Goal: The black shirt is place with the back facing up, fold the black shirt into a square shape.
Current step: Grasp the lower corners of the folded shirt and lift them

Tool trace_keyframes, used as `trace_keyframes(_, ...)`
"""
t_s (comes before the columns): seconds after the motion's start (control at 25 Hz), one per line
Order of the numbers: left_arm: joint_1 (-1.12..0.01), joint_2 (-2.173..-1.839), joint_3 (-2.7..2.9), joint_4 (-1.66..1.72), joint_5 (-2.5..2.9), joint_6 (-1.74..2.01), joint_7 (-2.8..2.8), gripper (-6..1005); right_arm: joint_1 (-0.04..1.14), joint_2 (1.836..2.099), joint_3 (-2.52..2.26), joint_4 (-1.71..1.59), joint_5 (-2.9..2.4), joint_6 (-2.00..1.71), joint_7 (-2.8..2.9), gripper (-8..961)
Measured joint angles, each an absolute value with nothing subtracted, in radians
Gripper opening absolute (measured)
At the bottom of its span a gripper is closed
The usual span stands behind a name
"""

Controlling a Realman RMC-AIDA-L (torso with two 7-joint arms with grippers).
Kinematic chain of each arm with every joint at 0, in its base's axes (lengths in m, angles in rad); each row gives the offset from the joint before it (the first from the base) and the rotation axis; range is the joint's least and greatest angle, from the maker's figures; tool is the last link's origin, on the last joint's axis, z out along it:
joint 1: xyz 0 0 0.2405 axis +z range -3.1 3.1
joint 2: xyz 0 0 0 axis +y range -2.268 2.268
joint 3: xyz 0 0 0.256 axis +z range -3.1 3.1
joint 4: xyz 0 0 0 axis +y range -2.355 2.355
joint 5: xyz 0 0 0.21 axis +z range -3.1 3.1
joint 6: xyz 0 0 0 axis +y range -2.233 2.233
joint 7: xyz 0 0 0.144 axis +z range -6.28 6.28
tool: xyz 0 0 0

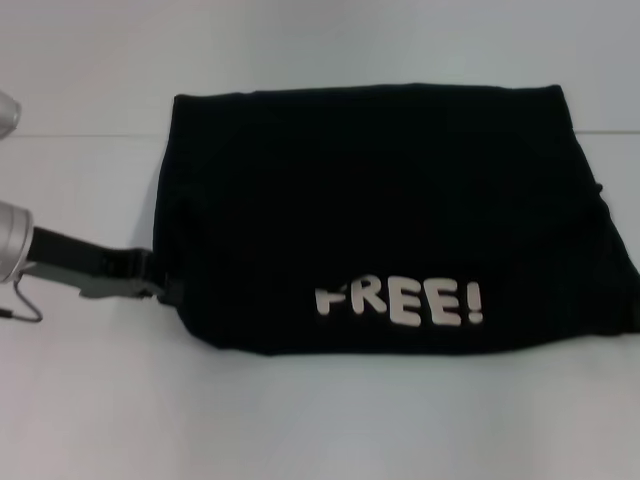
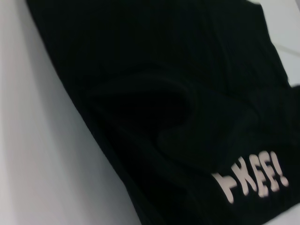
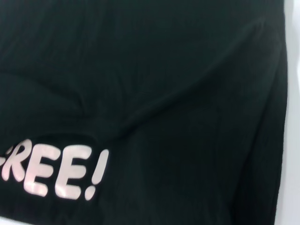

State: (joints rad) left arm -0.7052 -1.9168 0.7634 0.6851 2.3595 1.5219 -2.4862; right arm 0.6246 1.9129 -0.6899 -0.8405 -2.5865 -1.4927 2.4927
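The black shirt (image 1: 380,200) lies folded into a wide rectangle on the white table (image 1: 300,420). Its pale "FREE!" lettering (image 1: 400,302) faces up near the front edge. My left gripper (image 1: 165,285) reaches in low from the left and meets the shirt's front left corner. Its tips merge with the dark cloth there. The left wrist view shows the shirt (image 2: 178,93) with a soft hollow in the cloth and the lettering (image 2: 253,180). The right wrist view is filled by the shirt (image 3: 140,70) and the lettering (image 3: 51,171). My right gripper shows in no view.
The silver left arm (image 1: 10,245) enters at the left edge, with a thin cable loop (image 1: 25,305) hanging under it. The shirt's right side runs to the picture's right edge. White table lies in front of and behind the shirt.
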Motion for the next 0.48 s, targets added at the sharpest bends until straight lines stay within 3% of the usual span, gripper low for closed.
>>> trace_keyframes(0.48, -0.638, -1.908, 0.760, 0.726, 2.431, 1.838, -2.395, 4, 0.525, 1.916, -0.683, -0.930, -2.640, -1.740, 2.488, 39)
